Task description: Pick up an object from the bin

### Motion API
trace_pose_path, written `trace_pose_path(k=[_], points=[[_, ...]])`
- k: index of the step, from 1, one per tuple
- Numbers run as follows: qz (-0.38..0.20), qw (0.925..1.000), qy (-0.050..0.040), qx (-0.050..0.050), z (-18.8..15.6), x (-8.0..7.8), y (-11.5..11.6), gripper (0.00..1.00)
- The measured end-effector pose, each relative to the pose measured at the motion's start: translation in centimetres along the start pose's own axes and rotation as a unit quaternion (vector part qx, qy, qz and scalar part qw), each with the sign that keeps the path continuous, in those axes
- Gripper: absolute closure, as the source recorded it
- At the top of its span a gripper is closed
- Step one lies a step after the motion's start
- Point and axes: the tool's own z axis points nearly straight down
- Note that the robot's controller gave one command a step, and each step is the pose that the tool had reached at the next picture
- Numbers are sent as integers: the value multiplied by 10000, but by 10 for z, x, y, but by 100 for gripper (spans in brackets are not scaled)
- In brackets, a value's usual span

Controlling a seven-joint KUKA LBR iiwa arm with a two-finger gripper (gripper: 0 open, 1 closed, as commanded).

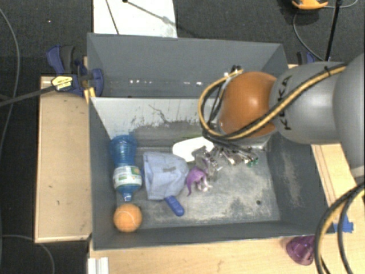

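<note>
Purple small plastic figure (194, 180) lies just left of the gripper (207, 172) — open or closed, I cannot tell — so centre over it first.

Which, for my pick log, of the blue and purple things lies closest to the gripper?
The small purple figure, right beside the gripper; the blue bottle, pale blue cloth and blue handle all lie farther left.
</note>
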Motion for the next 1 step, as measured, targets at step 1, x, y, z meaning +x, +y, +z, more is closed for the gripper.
trace_pose_path(k=[1], points=[[-50, 10000, -39, 25, -1, 7, 2, 100]])
